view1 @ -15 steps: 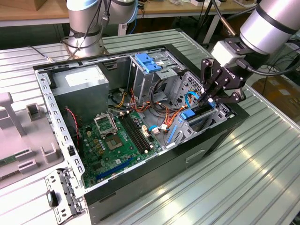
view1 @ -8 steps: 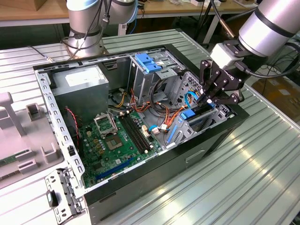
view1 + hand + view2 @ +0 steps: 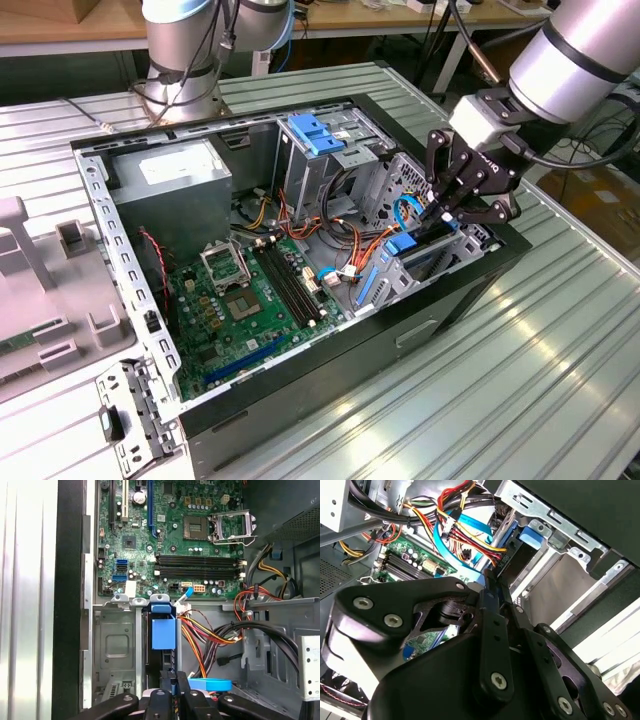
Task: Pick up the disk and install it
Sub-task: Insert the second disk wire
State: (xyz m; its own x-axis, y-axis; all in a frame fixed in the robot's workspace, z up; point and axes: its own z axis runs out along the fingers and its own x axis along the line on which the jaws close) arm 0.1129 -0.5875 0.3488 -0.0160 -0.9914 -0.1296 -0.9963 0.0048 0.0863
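The disk (image 3: 424,256) stands on edge in the drive bay at the exterior view's right end of the open computer case (image 3: 330,360). Its blue tab and rails show between the bay's metal walls, as the disk (image 3: 163,632) does in the first wrist view. In the second wrist view the disk (image 3: 518,558) shows a dark face under a blue tab. My gripper (image 3: 447,212) sits right above it, and its black fingers (image 3: 168,682) are shut on the disk's near edge. The gripper (image 3: 490,587) looks pressed together there too.
A green motherboard (image 3: 240,300) covers the case floor, with a grey power supply (image 3: 170,185) and a blue-topped drive cage (image 3: 315,135) behind. Orange and red cables (image 3: 210,635) and a flat blue cable (image 3: 445,545) run beside the bay. Another arm's base (image 3: 180,50) stands behind the case.
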